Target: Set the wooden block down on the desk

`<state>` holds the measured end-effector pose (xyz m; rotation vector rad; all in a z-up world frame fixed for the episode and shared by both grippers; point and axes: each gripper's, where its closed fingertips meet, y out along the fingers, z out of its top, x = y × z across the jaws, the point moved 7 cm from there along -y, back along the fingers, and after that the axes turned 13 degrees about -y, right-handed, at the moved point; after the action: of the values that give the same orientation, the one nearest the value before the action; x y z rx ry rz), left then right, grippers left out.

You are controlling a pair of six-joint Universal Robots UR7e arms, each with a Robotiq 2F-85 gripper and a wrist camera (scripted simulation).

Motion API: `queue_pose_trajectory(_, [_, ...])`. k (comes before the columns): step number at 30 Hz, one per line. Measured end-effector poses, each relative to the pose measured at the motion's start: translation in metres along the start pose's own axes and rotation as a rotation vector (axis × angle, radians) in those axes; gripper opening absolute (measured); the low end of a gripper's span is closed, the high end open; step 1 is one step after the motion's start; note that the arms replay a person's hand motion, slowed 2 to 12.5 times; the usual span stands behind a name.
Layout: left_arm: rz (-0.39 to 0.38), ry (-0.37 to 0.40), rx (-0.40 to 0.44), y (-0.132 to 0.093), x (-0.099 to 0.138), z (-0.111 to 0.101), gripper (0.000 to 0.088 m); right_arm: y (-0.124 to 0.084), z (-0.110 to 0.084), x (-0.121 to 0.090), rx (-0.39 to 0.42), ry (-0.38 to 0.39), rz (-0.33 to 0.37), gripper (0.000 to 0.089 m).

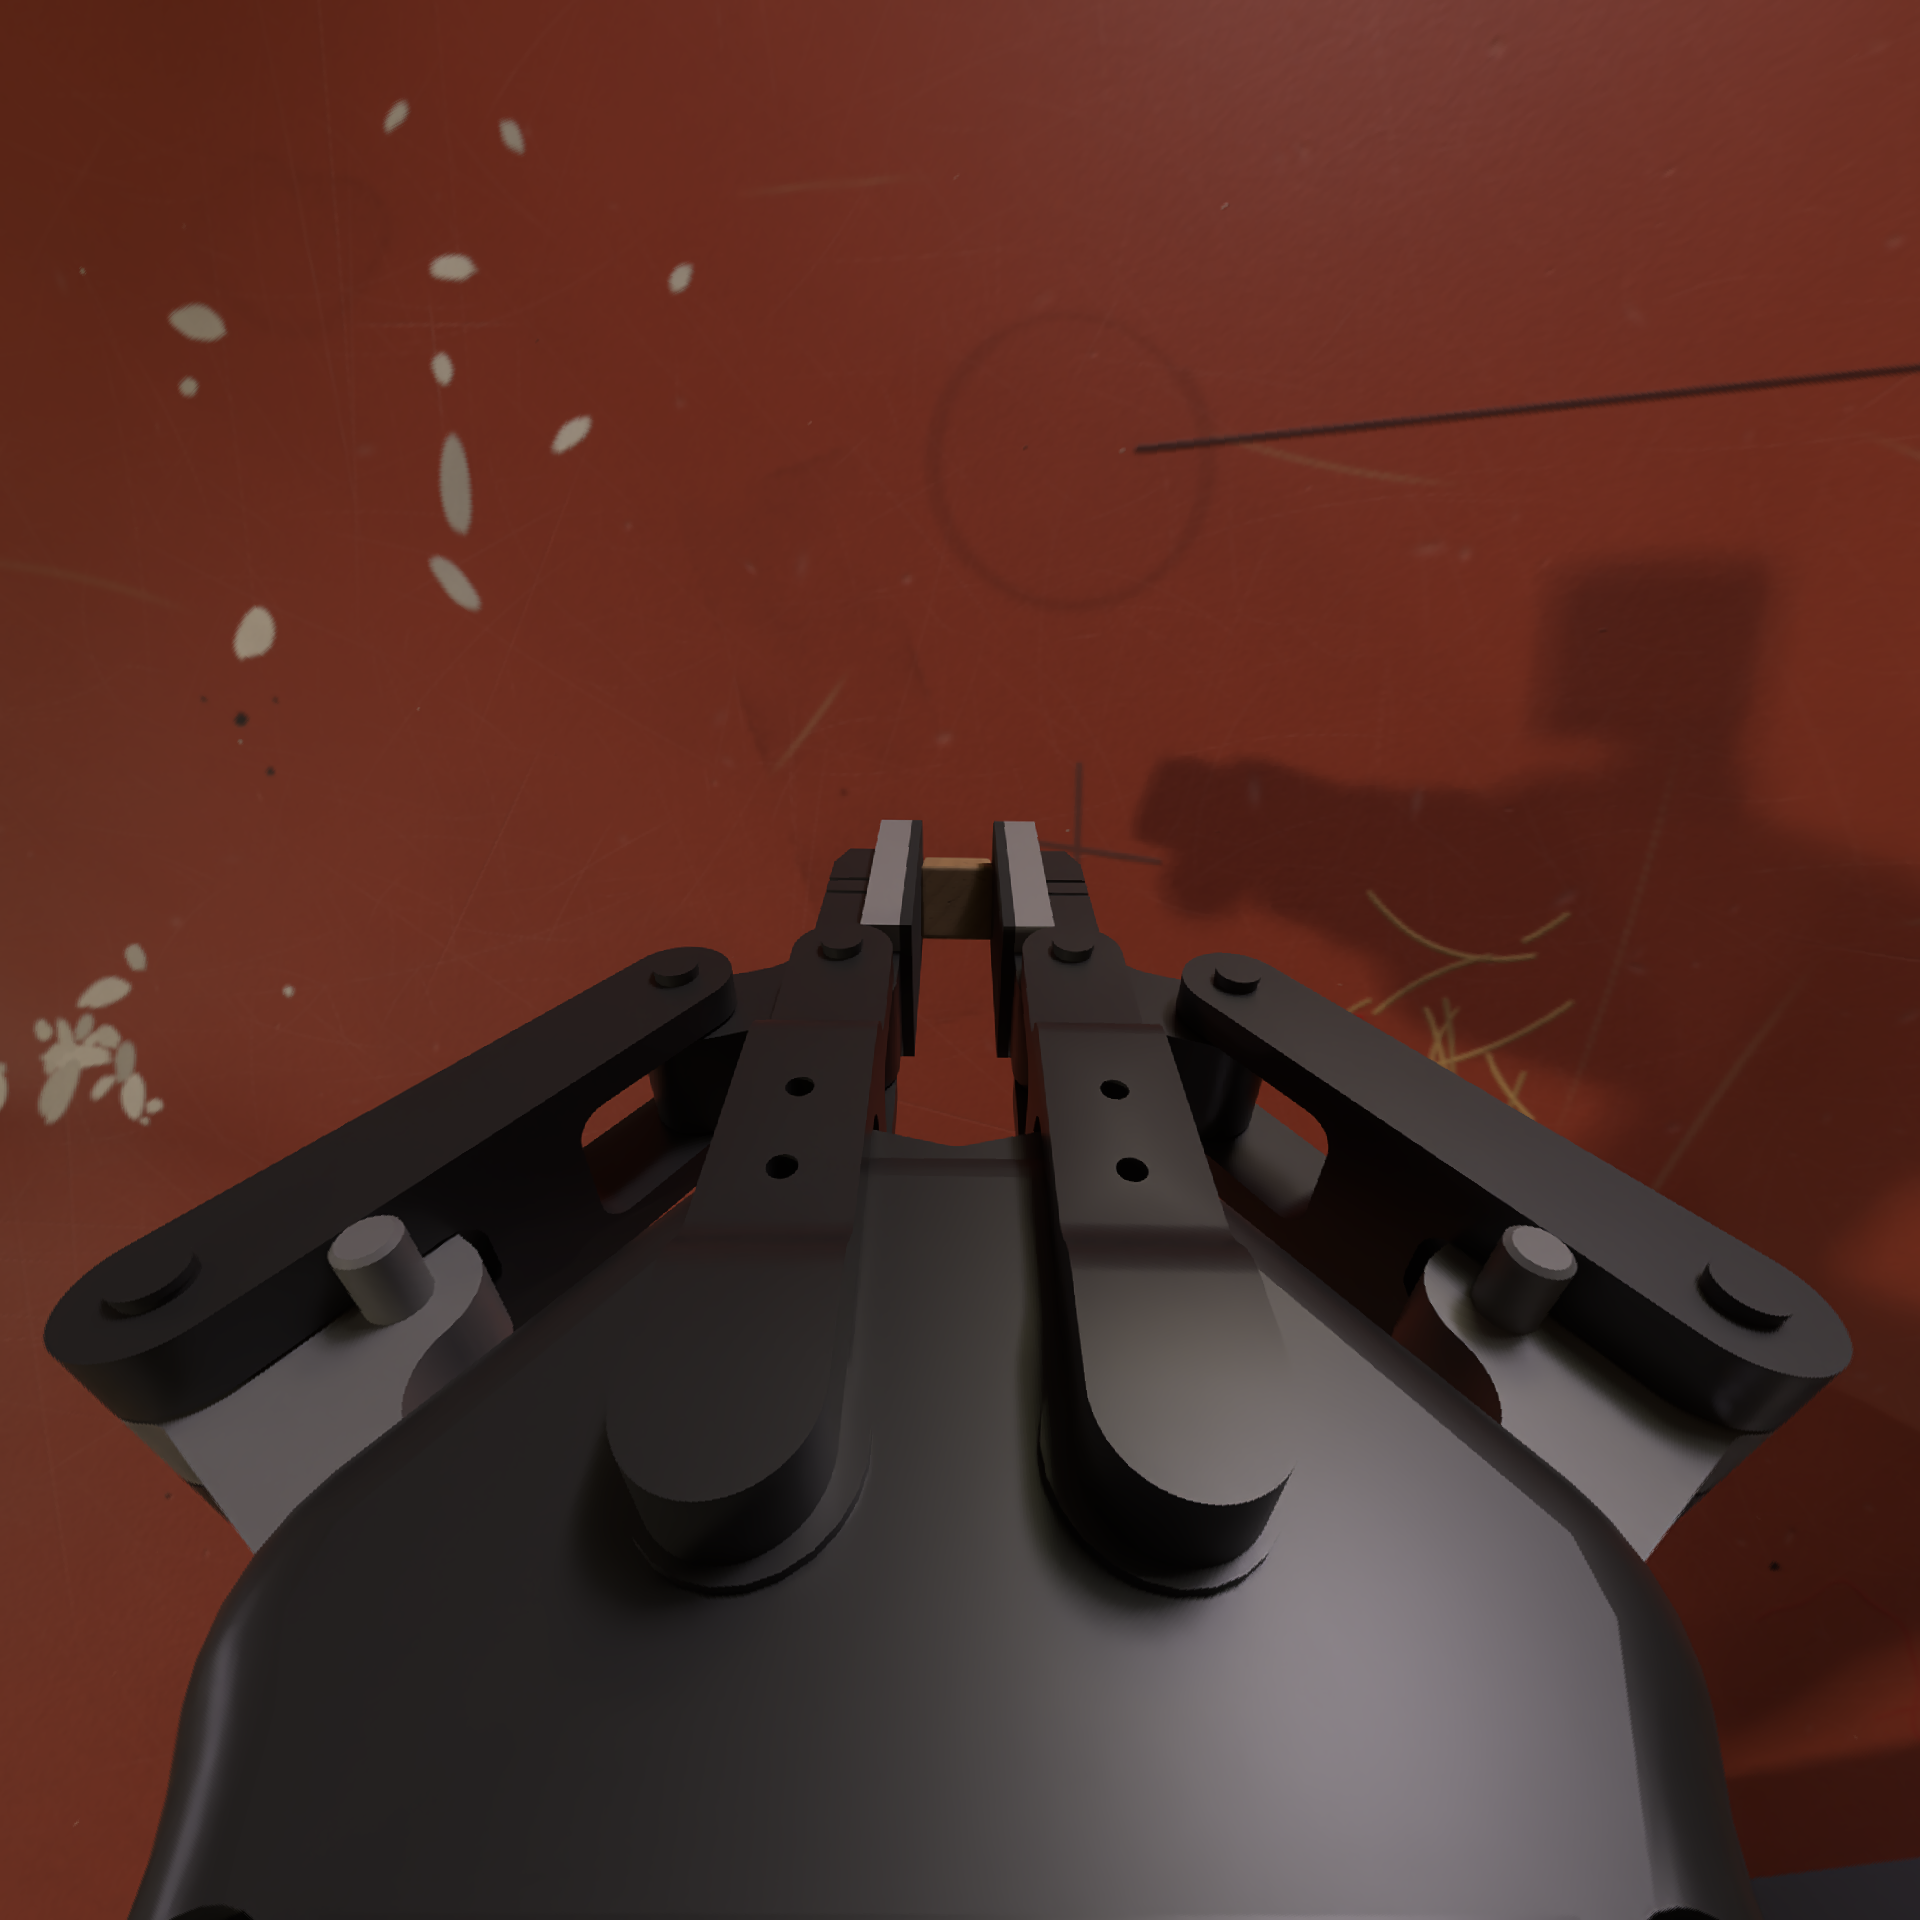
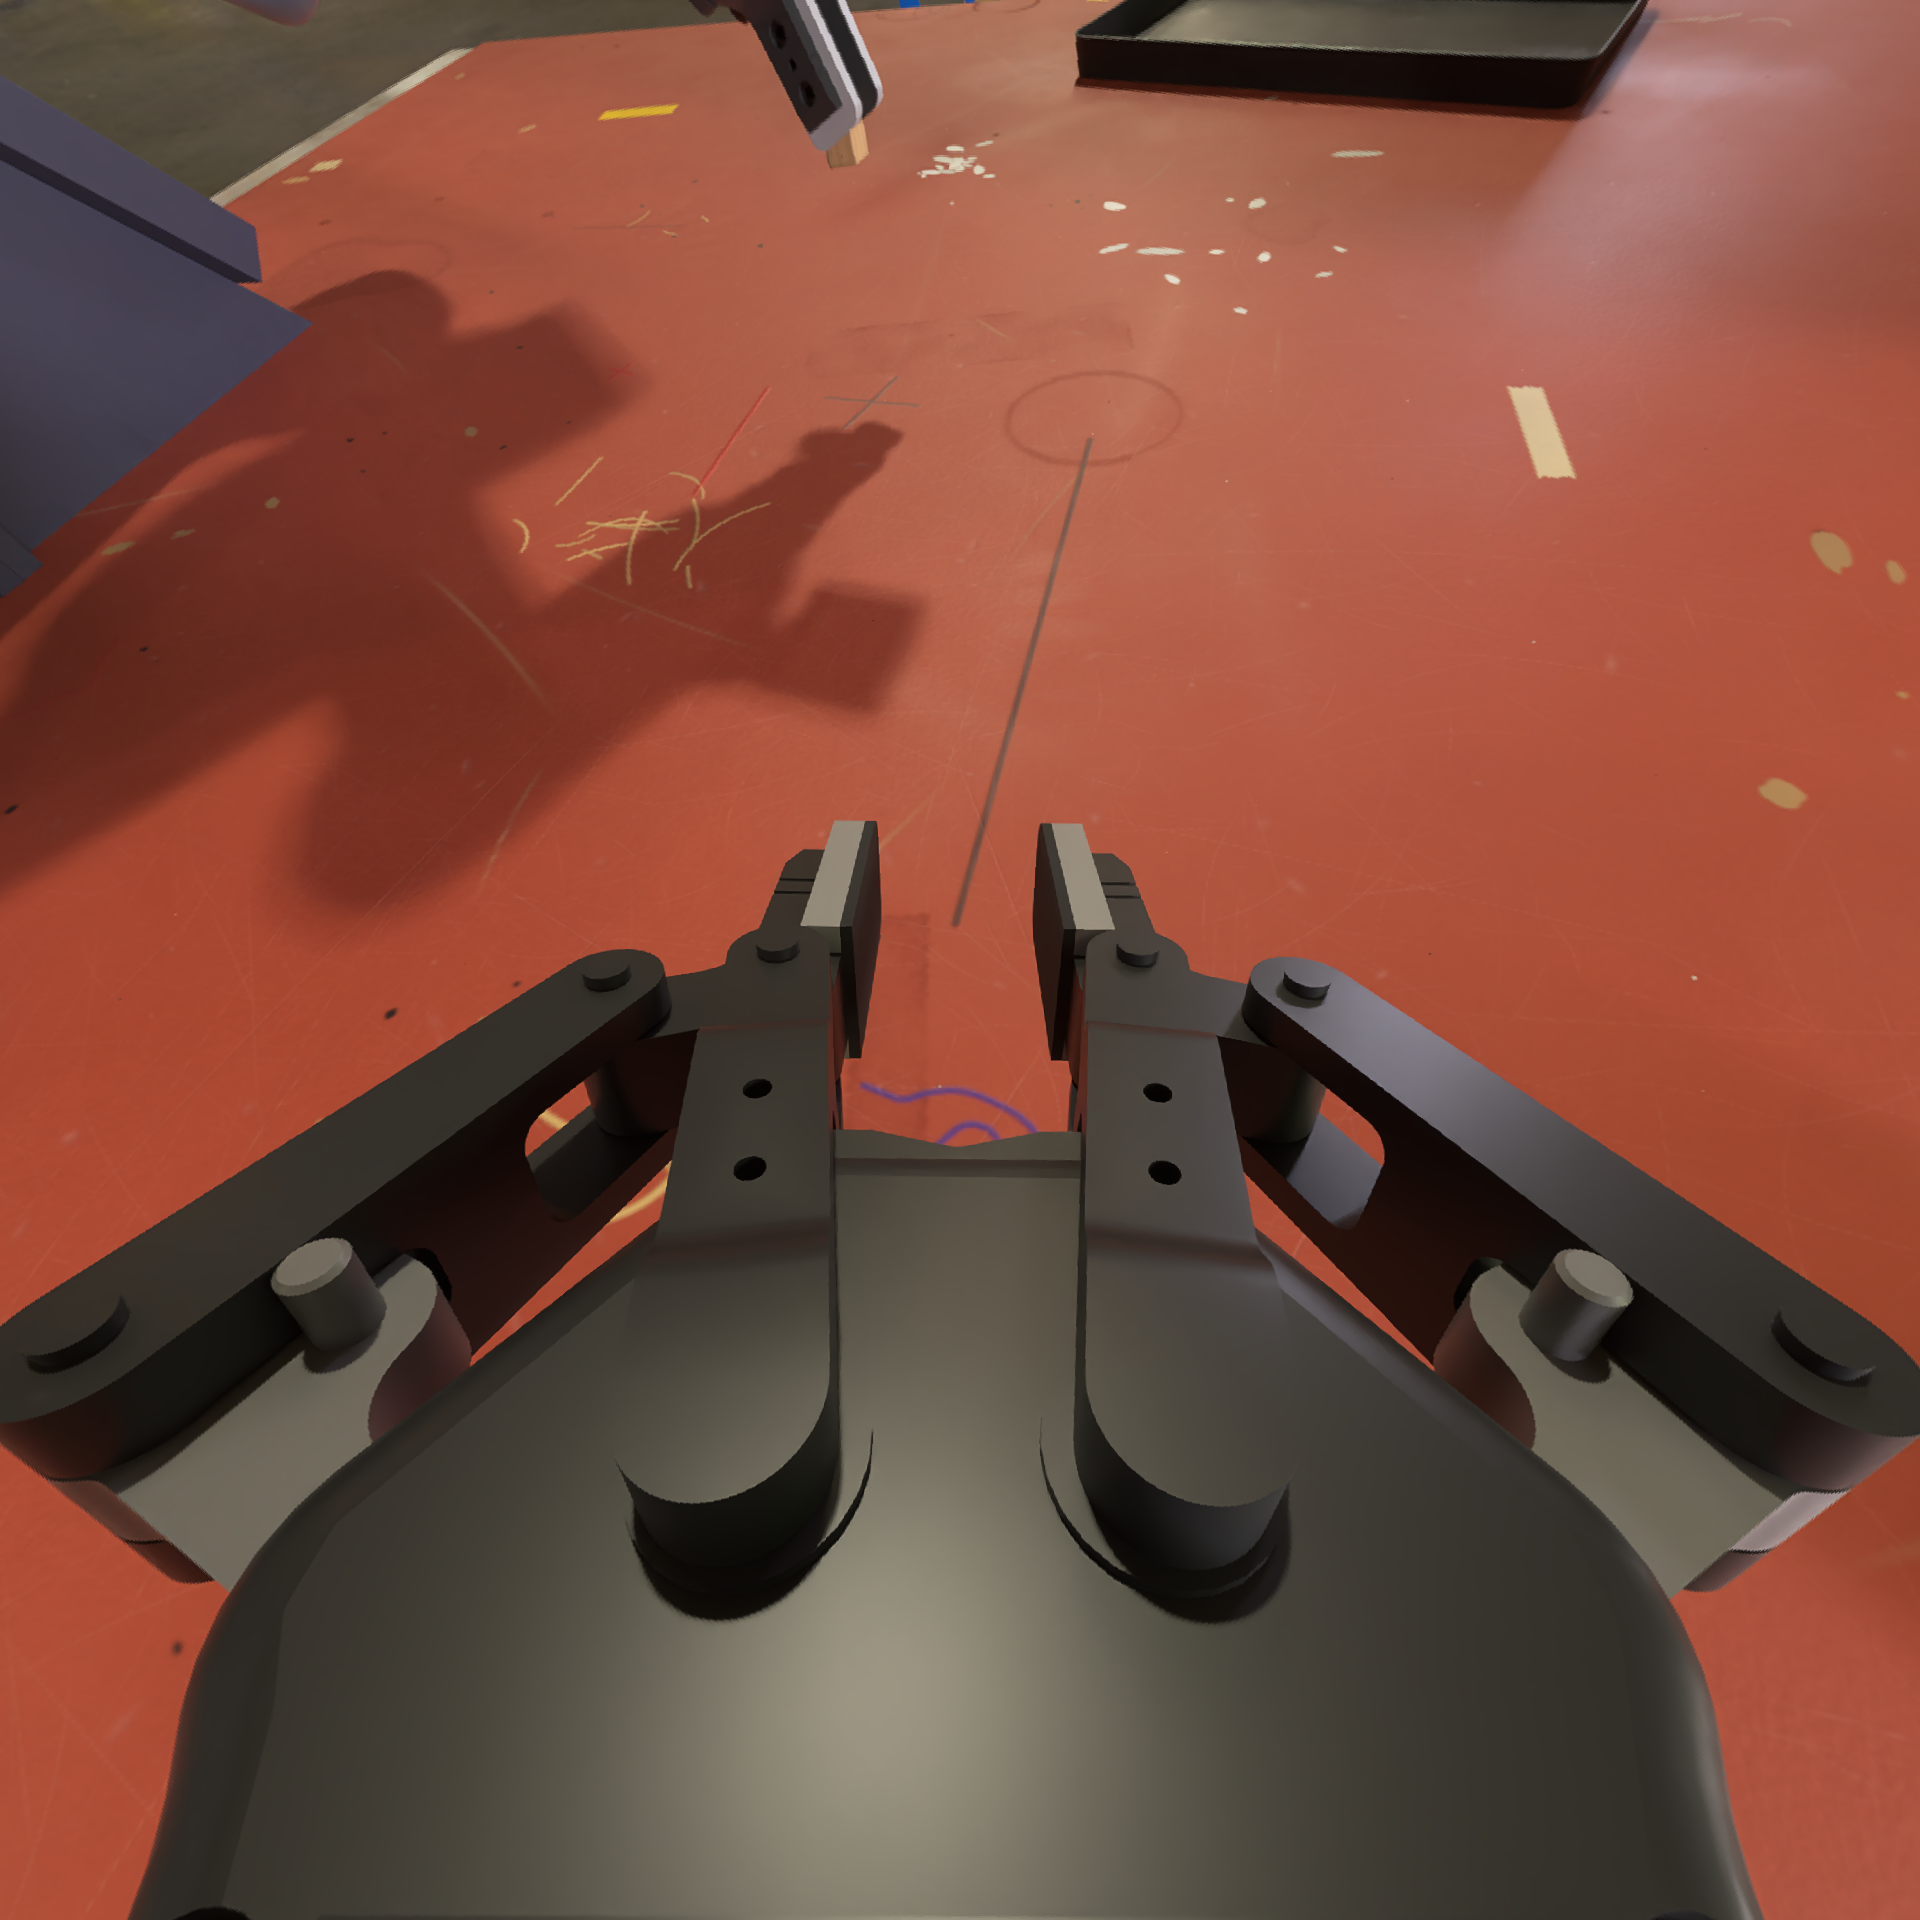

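You are looking at a scuffed red desk [image 2: 1351, 644] with no readable writing or brand on it. Only the right wrist view is showing you the shallow black rectangular tray [image 2: 1361, 52] at the desk's far edge and a dark blue-grey slab [image 2: 94, 343] at its left. The right gripper [image 2: 956, 883] is hanging with fingers spread, touching nothing. The left gripper [image 1: 958, 883] is pinching the small pale wooden block [image 1: 954, 899] between its pads, above the desk and clear of it.
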<state>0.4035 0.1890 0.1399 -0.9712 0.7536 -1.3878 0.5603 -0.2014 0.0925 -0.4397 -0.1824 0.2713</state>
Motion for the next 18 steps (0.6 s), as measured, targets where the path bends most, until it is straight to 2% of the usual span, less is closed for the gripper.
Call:
queue_pose_trajectory(6, [0.083,-0.028,-0.063,0.018,-0.011,-0.001,0.0118,-0.002,0.001,0.0,0.006,0.003,-0.007,0.0272])
queue_pose_trajectory(10, [0.092,-0.059,-0.091,0.026,-0.014,0.0,0.0118,-0.002,0.002,0.0,0.002,0.002,-0.007,0.0272])
queue_pose_trajectory(18, [0.116,-0.092,-0.095,0.038,-0.018,0.004,0.0118,-0.001,0.001,-0.001,-0.011,-0.003,-0.005,0.0273])
